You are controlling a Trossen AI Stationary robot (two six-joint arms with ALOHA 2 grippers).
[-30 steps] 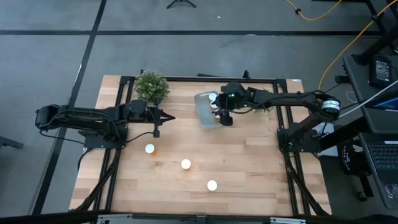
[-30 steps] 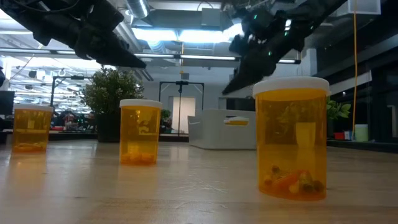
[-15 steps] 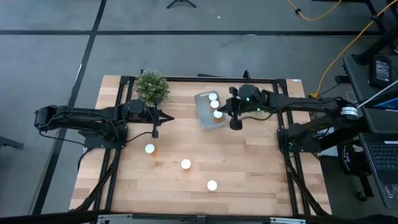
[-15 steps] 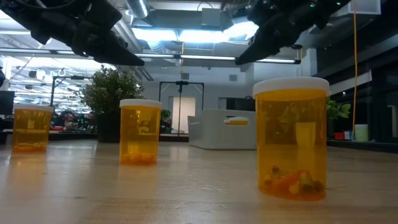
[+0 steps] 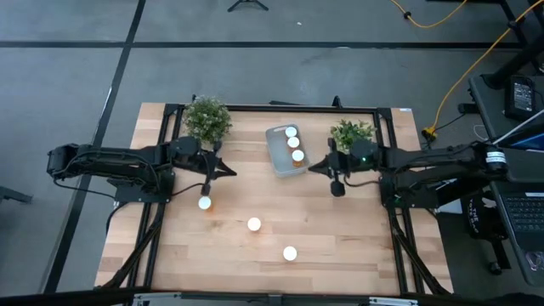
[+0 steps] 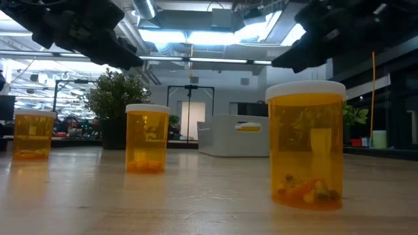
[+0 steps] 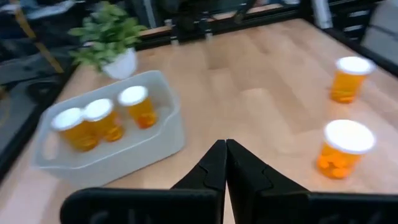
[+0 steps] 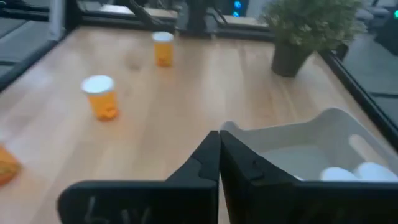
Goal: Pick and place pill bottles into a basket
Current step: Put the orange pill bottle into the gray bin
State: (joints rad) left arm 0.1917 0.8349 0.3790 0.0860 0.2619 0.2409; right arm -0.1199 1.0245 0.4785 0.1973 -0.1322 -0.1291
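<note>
table (image 5: 340, 229): pale wood planks, I see a smooth butcher-block grain
basket (image 5: 278, 159): translucent blue-grey tray with rounded corners, three pill bottles (image 5: 294, 144) in it
loose bottles (image 5: 254, 224): three orange cylinders with white caps, on the table
left gripper (image 5: 205, 192): pinched closed, empty, above one loose bottle
right gripper (image 5: 337, 190): closed, empty, right of the basket
</note>
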